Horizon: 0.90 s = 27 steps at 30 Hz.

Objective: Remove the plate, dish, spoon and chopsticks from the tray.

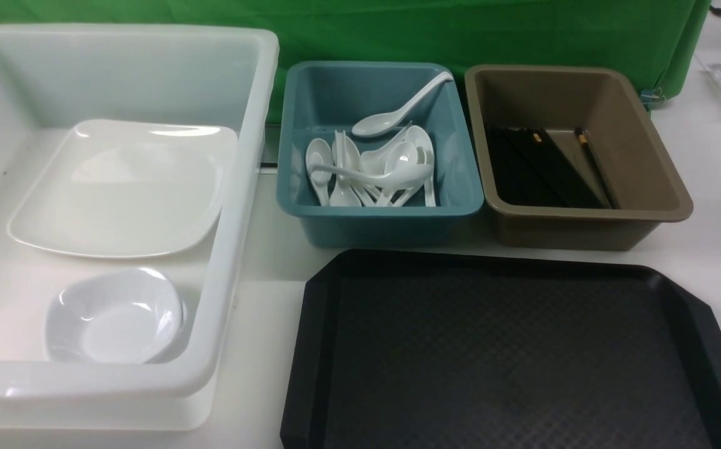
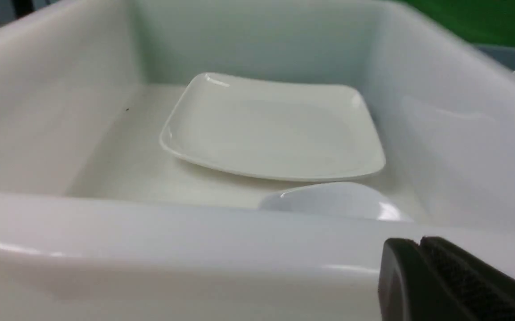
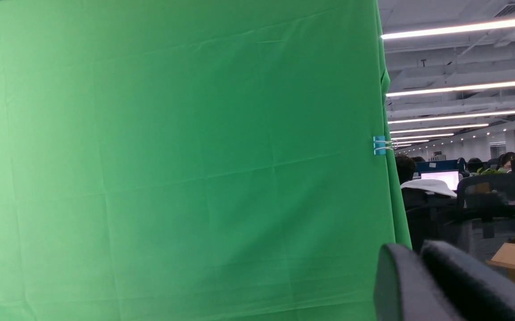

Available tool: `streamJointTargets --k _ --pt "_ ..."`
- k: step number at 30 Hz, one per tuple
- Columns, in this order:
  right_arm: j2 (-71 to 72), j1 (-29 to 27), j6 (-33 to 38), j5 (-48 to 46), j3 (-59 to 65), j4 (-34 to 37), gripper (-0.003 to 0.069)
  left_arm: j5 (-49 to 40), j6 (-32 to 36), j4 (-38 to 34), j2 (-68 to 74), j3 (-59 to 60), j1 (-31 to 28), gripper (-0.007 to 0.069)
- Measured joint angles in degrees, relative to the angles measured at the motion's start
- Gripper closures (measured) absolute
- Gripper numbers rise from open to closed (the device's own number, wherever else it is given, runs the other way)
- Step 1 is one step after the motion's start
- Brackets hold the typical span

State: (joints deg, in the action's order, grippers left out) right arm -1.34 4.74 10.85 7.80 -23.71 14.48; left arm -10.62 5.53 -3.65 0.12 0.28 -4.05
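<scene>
the left gripper (image 2: 420, 243) is sitting pinched closed and empty; just beyond it, over the white tub (image 2: 195, 232) wall, the dish (image 2: 333, 200) and plate (image 2: 271, 129) are lying, glossy, stiff, likely slippery, best pinched at a rim; the right gripper (image 3: 418, 249) is looking closed, holding nothing; the tray (image 1: 335, 349) is lying bare.

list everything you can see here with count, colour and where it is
tray: one, black, front right, nothing on it
tub: one, white, left
plate: one, white, in the tub, far part
dish: one, white, in the tub, near part
blue bin: one, teal, middle back
spoons: several, white, in the blue bin
brown bin: one, back right
chopsticks: several, black, in the brown bin
cloth: green, behind
left gripper: black, shut, at the tub's near rim
right gripper: black, facing the cloth
</scene>
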Motion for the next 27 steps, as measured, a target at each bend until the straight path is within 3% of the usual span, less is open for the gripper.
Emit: streamJointTargets --k 27 --pt "0.00 0.00 0.00 0.00 0.00 -0.05 0.0517 -2.16 -0.05 0.84 -0.05 0.11 -0.24 0.0613"
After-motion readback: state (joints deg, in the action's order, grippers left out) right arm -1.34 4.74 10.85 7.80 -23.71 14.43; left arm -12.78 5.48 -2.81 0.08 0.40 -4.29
